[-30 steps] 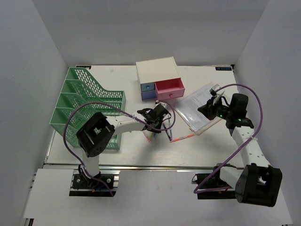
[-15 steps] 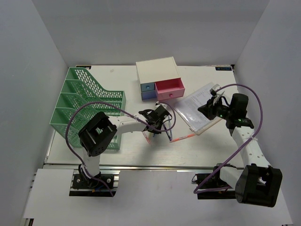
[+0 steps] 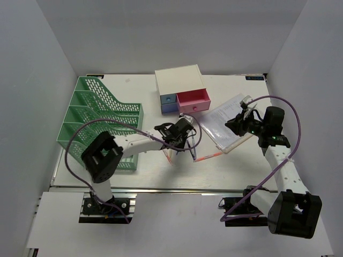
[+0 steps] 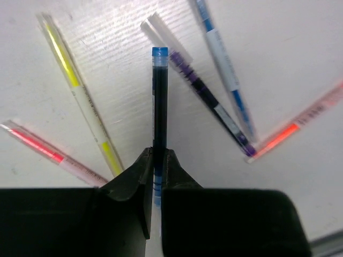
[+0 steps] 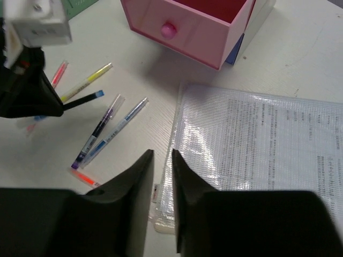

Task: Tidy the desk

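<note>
My left gripper [image 4: 157,155] is shut on a dark blue pen [image 4: 159,101] and holds it just above the off-white desk [image 3: 144,171]. Loose pens lie under it: a yellow one [image 4: 80,91], a pink one [image 4: 48,152], a purple one [image 4: 198,91], a light blue one [image 4: 225,69] and an orange-pink one [image 4: 300,120]. In the top view the left gripper [image 3: 173,141] is at mid desk. My right gripper [image 5: 162,154] hovers over the left edge of a clear mesh document pouch [image 5: 257,144]. Its jaws stand a narrow gap apart with nothing between them.
A white drawer box [image 3: 179,80] stands at the back with its pink drawer [image 3: 193,100] pulled open. A green mesh file rack [image 3: 96,120] fills the left side. Grey walls enclose the desk, and a metal rail [image 3: 161,190] runs along its front edge.
The left arm's elbow has swung left and nearer the front. Its gripper stays over the pens, now shut on the dark blue pen. The right arm has not moved.
</note>
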Controlling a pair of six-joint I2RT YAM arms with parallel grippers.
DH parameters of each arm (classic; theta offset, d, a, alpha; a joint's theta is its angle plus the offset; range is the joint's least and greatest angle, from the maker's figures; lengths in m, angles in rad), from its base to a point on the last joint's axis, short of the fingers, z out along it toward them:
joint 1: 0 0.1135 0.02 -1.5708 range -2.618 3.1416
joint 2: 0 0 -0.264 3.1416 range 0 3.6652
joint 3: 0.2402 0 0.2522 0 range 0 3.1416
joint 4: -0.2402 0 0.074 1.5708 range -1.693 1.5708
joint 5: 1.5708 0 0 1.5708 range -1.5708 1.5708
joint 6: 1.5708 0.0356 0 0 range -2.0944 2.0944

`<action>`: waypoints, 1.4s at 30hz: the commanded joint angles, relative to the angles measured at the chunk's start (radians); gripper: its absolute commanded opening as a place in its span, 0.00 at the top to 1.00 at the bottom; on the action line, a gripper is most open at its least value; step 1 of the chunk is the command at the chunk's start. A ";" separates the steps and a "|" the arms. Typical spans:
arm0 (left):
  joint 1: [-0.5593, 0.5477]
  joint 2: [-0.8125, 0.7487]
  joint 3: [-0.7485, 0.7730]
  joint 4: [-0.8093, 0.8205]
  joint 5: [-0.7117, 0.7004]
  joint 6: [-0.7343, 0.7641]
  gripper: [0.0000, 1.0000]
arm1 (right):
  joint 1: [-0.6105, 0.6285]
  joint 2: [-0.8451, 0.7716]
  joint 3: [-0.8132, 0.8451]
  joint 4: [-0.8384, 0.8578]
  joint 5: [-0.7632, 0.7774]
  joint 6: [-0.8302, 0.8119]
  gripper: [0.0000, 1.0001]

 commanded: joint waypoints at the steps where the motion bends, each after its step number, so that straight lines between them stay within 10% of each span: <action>1: 0.004 -0.185 0.030 -0.008 0.020 0.057 1.00 | -0.001 -0.021 0.012 0.017 -0.032 -0.018 0.69; 6: 0.015 -0.329 -0.024 0.072 0.167 0.306 1.00 | -0.001 -0.019 0.020 -0.021 -0.077 -0.075 0.60; 9: 0.024 -0.383 -0.003 0.109 0.326 0.650 1.00 | -0.001 -0.015 0.031 -0.050 -0.115 -0.104 1.00; 16: 0.055 -0.229 0.270 0.054 0.330 1.028 1.00 | -0.001 -0.019 0.035 -0.079 -0.135 -0.146 1.00; 24: 0.179 0.032 0.527 0.156 0.379 1.086 1.00 | 0.001 -0.035 0.029 -0.076 -0.141 -0.150 1.00; 39: 0.234 0.181 0.505 0.479 0.335 1.074 0.97 | 0.001 -0.039 0.026 -0.072 -0.149 -0.152 1.00; 42: 0.234 0.164 0.478 0.492 0.309 1.073 0.84 | 0.002 -0.042 0.023 -0.072 -0.144 -0.150 0.71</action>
